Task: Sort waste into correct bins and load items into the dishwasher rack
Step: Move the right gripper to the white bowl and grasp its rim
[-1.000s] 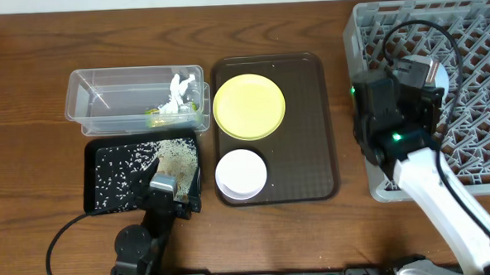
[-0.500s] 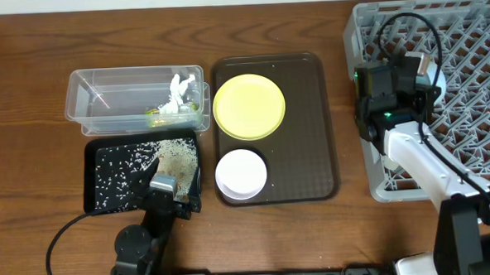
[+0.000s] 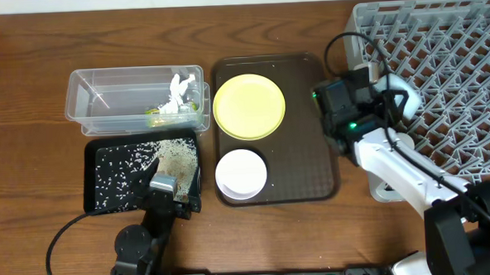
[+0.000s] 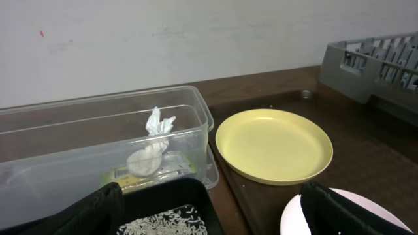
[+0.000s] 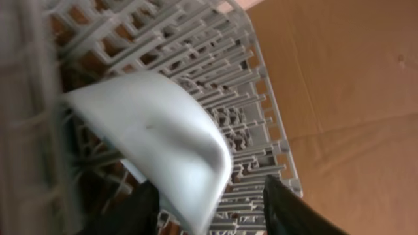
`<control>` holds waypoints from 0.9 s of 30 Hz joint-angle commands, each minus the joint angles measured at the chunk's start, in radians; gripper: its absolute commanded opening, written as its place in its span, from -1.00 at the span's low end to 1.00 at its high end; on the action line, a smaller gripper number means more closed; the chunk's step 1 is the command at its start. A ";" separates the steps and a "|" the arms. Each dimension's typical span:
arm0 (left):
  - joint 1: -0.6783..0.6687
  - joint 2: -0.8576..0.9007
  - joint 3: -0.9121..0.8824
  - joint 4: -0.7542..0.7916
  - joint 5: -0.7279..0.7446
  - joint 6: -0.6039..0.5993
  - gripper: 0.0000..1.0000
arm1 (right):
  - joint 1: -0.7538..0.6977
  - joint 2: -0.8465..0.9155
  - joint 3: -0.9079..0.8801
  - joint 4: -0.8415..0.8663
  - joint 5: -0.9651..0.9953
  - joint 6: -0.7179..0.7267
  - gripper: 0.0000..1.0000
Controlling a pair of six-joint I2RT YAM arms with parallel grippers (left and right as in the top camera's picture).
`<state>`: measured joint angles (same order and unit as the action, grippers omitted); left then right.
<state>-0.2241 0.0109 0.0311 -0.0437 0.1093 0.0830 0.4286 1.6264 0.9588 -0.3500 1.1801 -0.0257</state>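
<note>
A light-blue bowl (image 5: pixel 150 124) stands on edge among the pegs at the left edge of the grey dishwasher rack (image 3: pixel 465 61). It also shows in the overhead view (image 3: pixel 402 89). My right gripper (image 5: pixel 209 188) is open around the bowl, with a gap to its right finger (image 5: pixel 294 209). On the brown tray (image 3: pixel 312 151) lie the yellow plate (image 3: pixel 249 107) and the white bowl (image 3: pixel 241 172). The clear tub (image 3: pixel 103 102) holds crumpled paper (image 3: pixel 177 89) and a green wrapper (image 3: pixel 155 116). Rice (image 3: pixel 175 153) lies in the black tray (image 3: pixel 94 194). My left gripper (image 4: pixel 212 219) hangs open over that tray's near right corner.
The clear tub (image 4: pixel 78 143) and the yellow plate (image 4: pixel 274 145) sit just ahead of the left fingers. The right arm's cable (image 3: pixel 340 46) loops over the brown tray's right rim. Bare wooden table (image 3: pixel 31 163) runs along the left and front.
The right gripper has moved left along the rack to its left edge, taking the light-blue bowl with it. Its jaws, shut before, now stand apart. The left arm has not moved.
</note>
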 commanded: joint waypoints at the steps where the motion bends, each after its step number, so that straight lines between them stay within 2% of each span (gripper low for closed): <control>1: 0.005 -0.007 -0.027 -0.014 0.014 0.003 0.78 | 0.043 -0.075 0.009 -0.008 -0.016 0.057 0.08; 5: 0.005 -0.007 -0.027 -0.014 0.014 0.003 0.77 | 0.097 -0.197 0.017 -0.053 -0.293 0.079 0.00; 8: 0.005 -0.007 -0.027 -0.014 0.014 0.003 0.77 | 0.142 -0.286 0.024 -0.113 -0.592 0.193 -0.04; 12: 0.005 -0.007 -0.027 -0.014 0.014 0.003 0.77 | 0.193 -0.339 0.023 -0.153 -1.083 0.350 -0.06; 14: 0.005 -0.007 -0.027 -0.014 0.014 0.003 0.78 | 0.225 -0.324 0.013 -0.147 -1.256 0.422 -0.19; 19: 0.005 -0.007 -0.027 -0.014 0.014 0.003 0.77 | 0.333 -0.208 -0.017 -0.174 -1.289 0.579 -0.21; 22: 0.005 -0.007 -0.027 -0.014 0.014 0.003 0.77 | 0.373 -0.119 -0.017 -0.157 -1.286 0.632 -0.29; 27: 0.005 -0.007 -0.027 -0.014 0.014 0.003 0.78 | 0.377 -0.015 -0.017 -0.146 -1.162 0.721 -0.30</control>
<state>-0.2241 0.0109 0.0311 -0.0437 0.1093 0.0830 0.8001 1.5806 0.9485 -0.5049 -0.0437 0.6014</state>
